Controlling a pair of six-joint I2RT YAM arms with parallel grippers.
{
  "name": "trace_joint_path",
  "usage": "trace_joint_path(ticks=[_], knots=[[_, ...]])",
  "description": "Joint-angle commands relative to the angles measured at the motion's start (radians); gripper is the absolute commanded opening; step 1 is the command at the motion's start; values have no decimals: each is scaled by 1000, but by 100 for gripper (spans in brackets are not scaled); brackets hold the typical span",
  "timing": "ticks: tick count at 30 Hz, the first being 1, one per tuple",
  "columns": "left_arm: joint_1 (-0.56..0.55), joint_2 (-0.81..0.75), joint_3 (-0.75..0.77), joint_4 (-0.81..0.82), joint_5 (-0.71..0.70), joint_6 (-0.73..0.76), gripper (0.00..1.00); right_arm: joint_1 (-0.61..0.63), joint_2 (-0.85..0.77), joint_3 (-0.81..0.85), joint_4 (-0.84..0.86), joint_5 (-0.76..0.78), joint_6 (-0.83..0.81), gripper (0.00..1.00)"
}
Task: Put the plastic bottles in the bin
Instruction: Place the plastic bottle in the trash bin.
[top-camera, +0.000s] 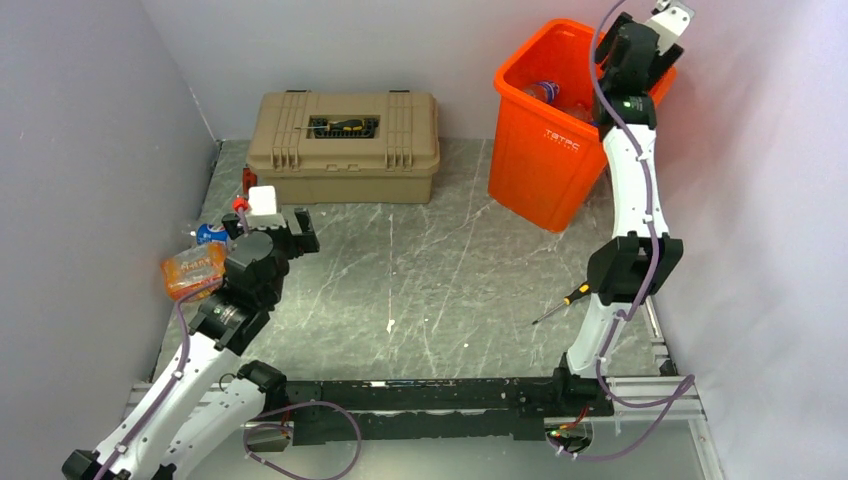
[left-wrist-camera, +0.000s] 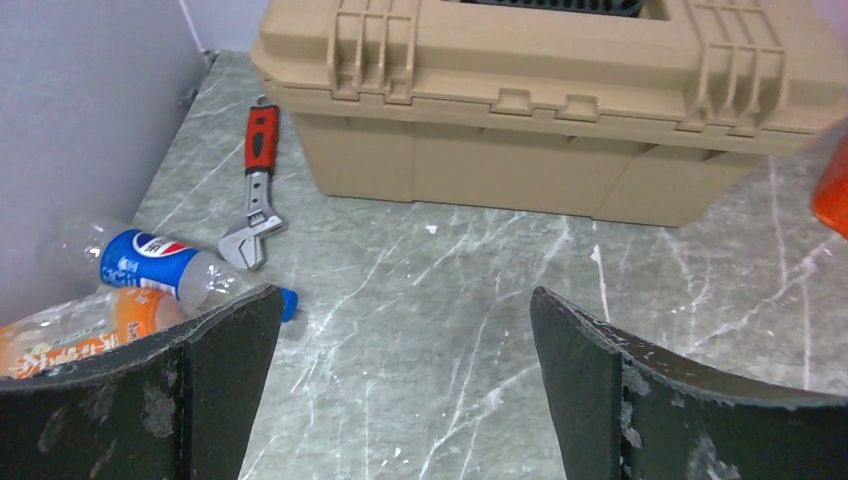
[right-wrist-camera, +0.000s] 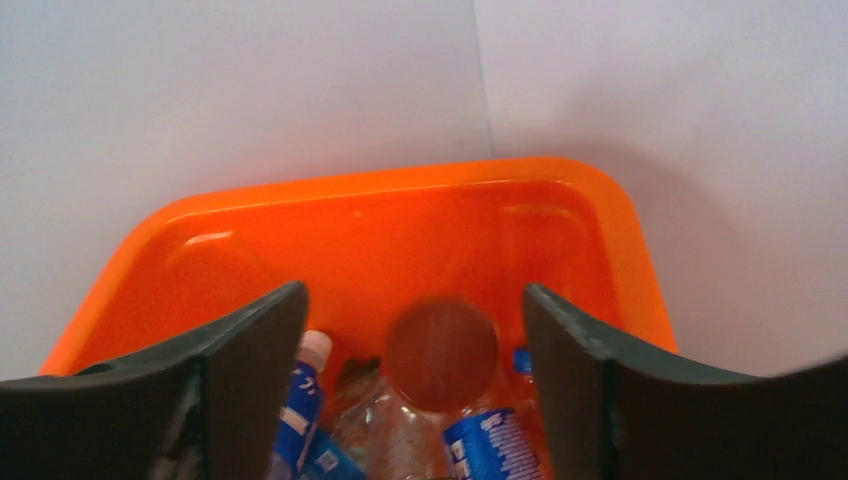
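The orange bin (top-camera: 545, 150) stands at the back right. My right gripper (top-camera: 655, 30) hangs over it, open and empty. In the right wrist view my right gripper (right-wrist-camera: 414, 290) frames the bin's rim (right-wrist-camera: 400, 185); a blurred round bottle base (right-wrist-camera: 442, 355) lies below the jaws above Pepsi bottles (right-wrist-camera: 490, 445). My left gripper (top-camera: 300, 232) is open and empty near the left wall. A Pepsi bottle (left-wrist-camera: 150, 262) and an orange-labelled bottle (left-wrist-camera: 90, 330) lie left of my left gripper (left-wrist-camera: 405, 292). They also show from the top: Pepsi bottle (top-camera: 210, 234), orange bottle (top-camera: 193, 270).
A tan toolbox (top-camera: 345, 145) stands at the back, also in the left wrist view (left-wrist-camera: 560, 110). A red-handled wrench (left-wrist-camera: 258, 180) lies by its left end. A yellow-handled screwdriver (top-camera: 562, 302) lies beside the right arm. Walls close in on the left and right.
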Motion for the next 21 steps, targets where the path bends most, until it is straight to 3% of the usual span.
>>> trace_joint_path(ticks=[1,10,16,18,21], knots=[[11,23,52,-14,-99,-32,100,-44,1,71,-40,-130,86,97],[32,44,52,-19,-82,-53,99,-30,-61,145,-24,-292,207,100],[37,79,67,-51,-206,-68,100,79,-140,196,-46,-359,276,100],[38,132,95,-93,-286,-83,99,163,-196,137,-37,-354,250,100],[40,222,143,-178,-337,-72,99,352,-402,-170,173,-324,141,100]])
